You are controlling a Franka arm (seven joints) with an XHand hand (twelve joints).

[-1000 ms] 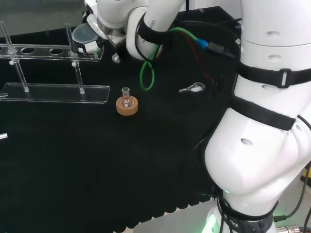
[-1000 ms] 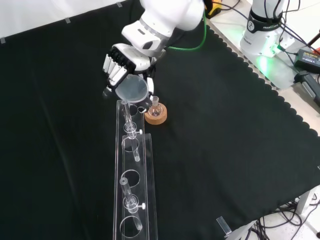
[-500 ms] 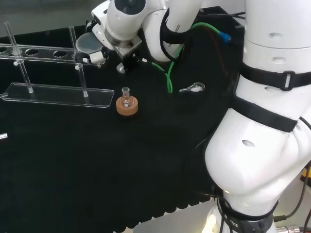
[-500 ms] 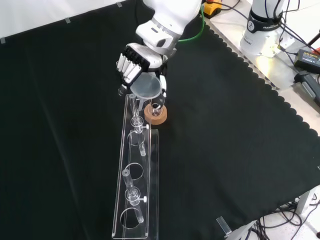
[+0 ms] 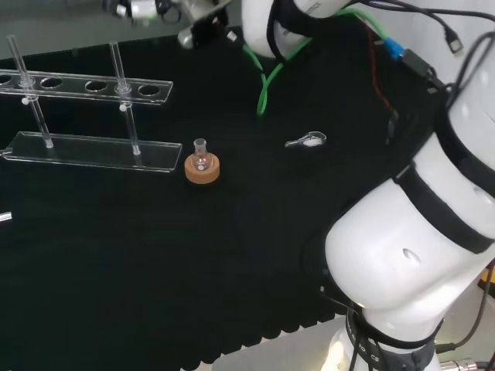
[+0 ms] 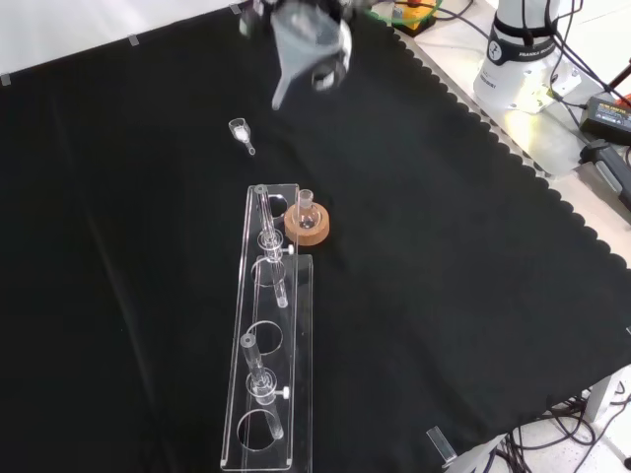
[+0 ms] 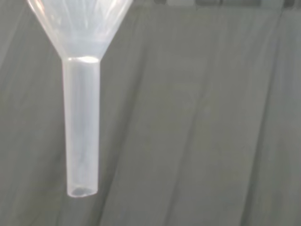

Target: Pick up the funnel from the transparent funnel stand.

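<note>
1. In the front view the funnel (image 6: 308, 47) hung high above the cloth near the view's top edge, blurred, its stem slanting down to the left, well apart from the transparent funnel stand (image 6: 264, 335) below.
2. The hand (image 6: 258, 14) showed just as blurred scraps at the funnel's upper left and at its right; whether its fingers were curled round the funnel or spread could not be told.
3. The wrist view showed the funnel (image 7: 81, 103) close up: the cone narrowing into a straight clear stem with an open lower end, grey cloth behind it.
4. In the head view the stand (image 5: 89, 147) stood at the left on the black cloth (image 5: 155, 263), its upper shelf of round holes carried on thin posts.
5. A small flask on a cork ring (image 6: 307, 226) sat just beside the stand's far end in the front view.
6. A small clear scoop (image 6: 240, 130) lay on the cloth farther up, apart from both.
</note>
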